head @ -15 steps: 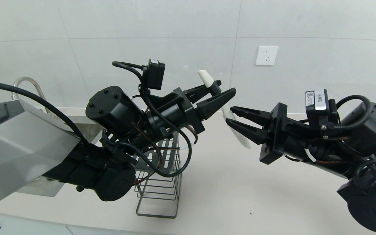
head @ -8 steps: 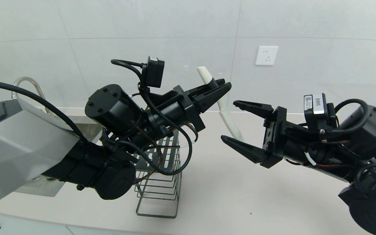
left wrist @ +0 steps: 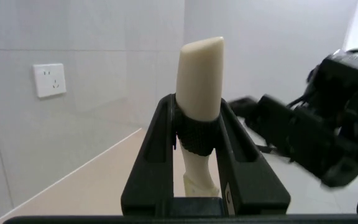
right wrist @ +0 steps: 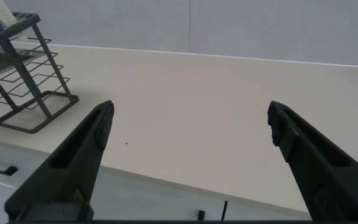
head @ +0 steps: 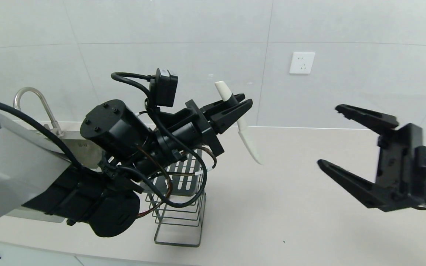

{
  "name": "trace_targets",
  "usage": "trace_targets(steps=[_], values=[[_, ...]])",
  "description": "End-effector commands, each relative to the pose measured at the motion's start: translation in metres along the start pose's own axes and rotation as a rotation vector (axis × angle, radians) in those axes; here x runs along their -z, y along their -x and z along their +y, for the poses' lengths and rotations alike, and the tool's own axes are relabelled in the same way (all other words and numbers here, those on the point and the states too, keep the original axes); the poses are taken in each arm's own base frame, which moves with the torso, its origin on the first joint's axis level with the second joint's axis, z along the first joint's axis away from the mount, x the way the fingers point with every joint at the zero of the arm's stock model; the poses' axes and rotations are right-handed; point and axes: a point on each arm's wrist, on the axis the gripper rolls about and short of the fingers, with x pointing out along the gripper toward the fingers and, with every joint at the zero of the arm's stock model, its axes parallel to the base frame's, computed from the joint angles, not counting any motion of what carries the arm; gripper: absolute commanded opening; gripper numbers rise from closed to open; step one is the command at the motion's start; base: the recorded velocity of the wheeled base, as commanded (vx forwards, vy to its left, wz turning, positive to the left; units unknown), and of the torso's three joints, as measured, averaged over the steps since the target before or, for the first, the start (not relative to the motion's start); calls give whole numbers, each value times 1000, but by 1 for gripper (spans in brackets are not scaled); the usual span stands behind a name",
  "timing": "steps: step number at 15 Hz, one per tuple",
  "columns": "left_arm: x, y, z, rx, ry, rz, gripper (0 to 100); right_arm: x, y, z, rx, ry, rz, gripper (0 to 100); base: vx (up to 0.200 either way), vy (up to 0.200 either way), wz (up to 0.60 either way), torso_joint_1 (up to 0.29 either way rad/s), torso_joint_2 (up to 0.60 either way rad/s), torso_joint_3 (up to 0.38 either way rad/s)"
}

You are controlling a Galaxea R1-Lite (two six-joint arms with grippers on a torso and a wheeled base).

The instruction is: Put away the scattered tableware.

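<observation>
The left gripper (head: 235,107) pinched the slim white plastic utensil (head: 248,142) near its handle end, high above the beige counter (head: 272,207) by the dark wire rack (head: 181,218). The right gripper (head: 327,135) gaped wide, well apart.

You hold a utensil (head: 250,145) that looks like smooth, matt cream plastic. The fingers of the left gripper (head: 247,99) look like matt black plastic, and so do those of the right gripper (head: 327,135). The rack (head: 188,183), near you on the left, is thin dark metal wire with a dull finish. The counter (head: 272,214) is smooth, matt beige, and the wall (head: 364,74) is pale tile with a faint sheen. Far left, the tap (head: 31,91) is bright polished metal. The socket (head: 302,62) on the far wall is glossy white plastic.
</observation>
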Motion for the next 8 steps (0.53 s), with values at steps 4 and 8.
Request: trace_targets(steps=[4,8], values=[[-30,32,-23,-54,-59,-12,0,-80,131,68,456,252,-139,100,0,0,0,0,0,0],[-32,36,-19,-126,-111,-18,0,-80,157,104,489,327,-179,100,0,0,0,0,0,0]])
